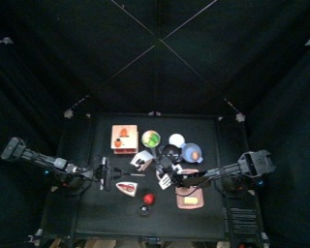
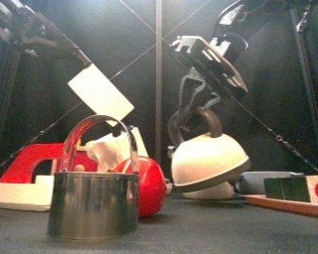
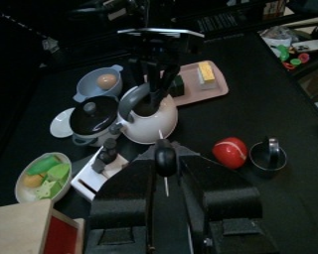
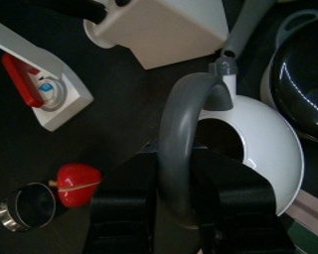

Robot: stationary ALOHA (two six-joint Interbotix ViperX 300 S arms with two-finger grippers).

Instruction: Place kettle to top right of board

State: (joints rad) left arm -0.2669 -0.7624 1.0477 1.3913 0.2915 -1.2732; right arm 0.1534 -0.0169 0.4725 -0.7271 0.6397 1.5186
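Pinching the white kettle (image 2: 209, 159) by its grey handle, the right gripper (image 2: 199, 102) holds it just above the counter (image 2: 189, 230); whether the left gripper (image 3: 165, 164) is spread, I cannot tell.

Readable text: none in any view.
Kettle (image 2: 209, 159): plain white body, no lettering or logo seen.
Metal cup (image 2: 94, 203): bare shiny wall, no print.
White cleaver blade: blank face toward the front camera.
Red and white object (image 4: 40, 84): small round blue mark on it, too small to read.
Board (image 1: 123, 139): no markings made out from above.
Bowls (image 3: 95, 99): no labels visible.
Numbers, signs, brands: none legible on the table (image 1: 93, 199) or the curtains (image 1: 42, 77).
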